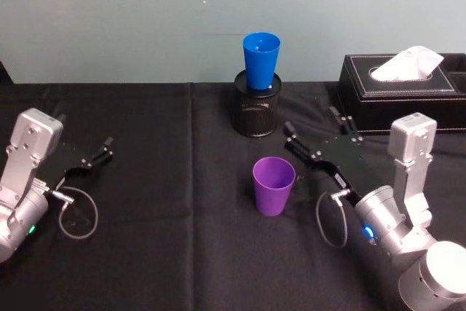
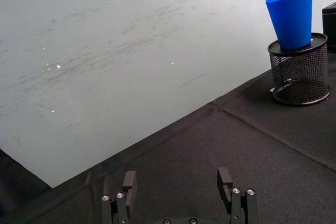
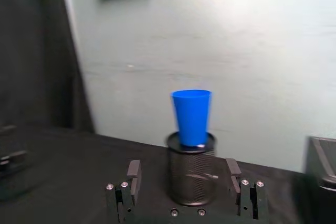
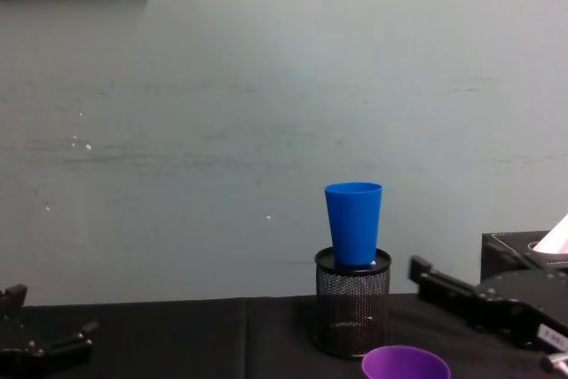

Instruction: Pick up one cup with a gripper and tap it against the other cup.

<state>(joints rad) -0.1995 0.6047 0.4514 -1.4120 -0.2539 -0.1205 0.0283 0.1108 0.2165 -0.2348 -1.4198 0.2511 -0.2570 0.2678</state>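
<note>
Head view: the purple cup (image 1: 274, 186) stands upright on the surface (image 1: 167, 253), the right end effector (image 1: 314, 135) released just beside it. Blue cup (image 1: 261, 60) sits on the holder (image 1: 256, 111) (mesh). Left end effector (image 1: 102, 149) released, far left

Chest view: blue cup (image 4: 353, 223) upright above the holder (image 4: 352, 303)

No writing, label, brand, number or sign can be read on anything here; a small pale tag on the right gripper (image 4: 552, 337) is too small to make out.
</note>
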